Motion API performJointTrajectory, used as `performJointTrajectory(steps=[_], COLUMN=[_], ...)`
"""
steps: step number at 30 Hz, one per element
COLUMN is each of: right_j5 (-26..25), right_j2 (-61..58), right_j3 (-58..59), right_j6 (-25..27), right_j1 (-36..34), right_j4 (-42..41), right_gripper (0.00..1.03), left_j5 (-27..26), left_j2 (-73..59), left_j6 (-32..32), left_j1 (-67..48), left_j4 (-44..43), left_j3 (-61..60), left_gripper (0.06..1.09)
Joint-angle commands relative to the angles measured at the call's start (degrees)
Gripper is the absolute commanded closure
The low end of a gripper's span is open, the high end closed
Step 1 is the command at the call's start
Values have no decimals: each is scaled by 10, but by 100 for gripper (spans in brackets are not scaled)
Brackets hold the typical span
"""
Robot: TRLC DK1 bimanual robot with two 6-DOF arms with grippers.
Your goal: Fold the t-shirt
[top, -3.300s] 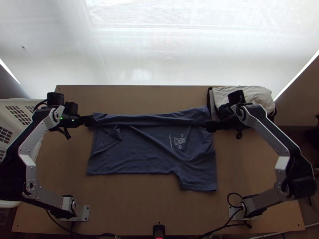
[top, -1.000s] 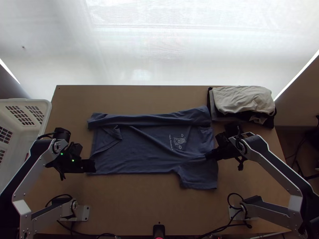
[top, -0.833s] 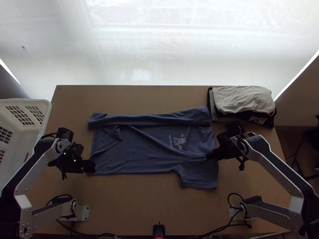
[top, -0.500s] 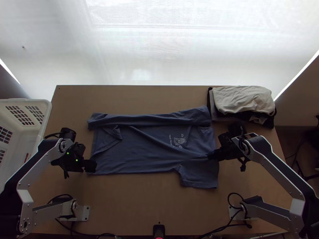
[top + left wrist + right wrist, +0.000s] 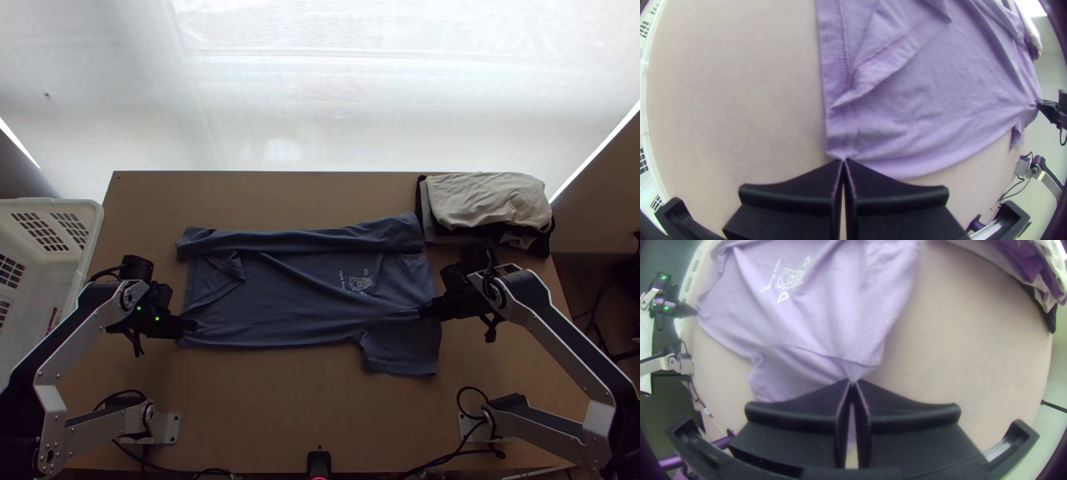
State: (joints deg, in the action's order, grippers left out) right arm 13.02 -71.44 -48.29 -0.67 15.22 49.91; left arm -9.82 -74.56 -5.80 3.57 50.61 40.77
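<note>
By the left gripper (image 5: 844, 160), with its two fingers brought together, the near corner of the hem is pinched. From there the t-shirt (image 5: 296, 296) is stretched to the robot's right, its long axis laid across the table (image 5: 264, 416), nearly parallel to the near edge. At the other end of this line, the shoulder is held by the right gripper (image 5: 852, 381), whose fingers are also closed, with the cloth drawn into small creases at the tips. Whether one layer or two are caught there cannot be told with certainty, as the pinch is mostly covered by the fingers.

Between the two grips the near side of the body is hung in a shallow curve, bowed toward the arm bases. The near sleeve (image 5: 400, 352) is left loose on the base side of the right grip. Farther out, beyond the chest print (image 5: 361, 282), the folded band (image 5: 304, 240) is seen along the far side, so one long fold seems to be done.

Each end is served by its own nearer arm, and the coming fold is probably to be made across the long axis, away from the bases and toward that band. Both corners should be lifted evenly; otherwise the strip may be turned askew, or the sleeve may be left outside.
</note>
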Motion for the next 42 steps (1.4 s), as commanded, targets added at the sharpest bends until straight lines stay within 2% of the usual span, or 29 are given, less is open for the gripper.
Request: performJointTrajectory(steps=[1, 10, 18, 29, 42], right_j5=[0, -1, -12, -12, -12], right_j2=[17, 17, 17, -4, -79], right_j3=[-19, -3, 6, -107, -195], right_j6=[1, 17, 28, 14, 18], right_j1=[-2, -21, -30, -17, -13], right_j4=[23, 64, 70, 77, 80], right_gripper=[100, 100, 100, 100, 100], left_j5=[-4, -28, -44, -82, -85], left_j2=[8, 18, 19, 10, -34], left_j6=[-1, -31, -23, 28, 47], left_j1=[15, 52, 68, 72, 72], left_j4=[7, 41, 43, 40, 40], left_j3=[18, 57, 70, 149, 206], left_gripper=[105, 105, 105, 105, 105])
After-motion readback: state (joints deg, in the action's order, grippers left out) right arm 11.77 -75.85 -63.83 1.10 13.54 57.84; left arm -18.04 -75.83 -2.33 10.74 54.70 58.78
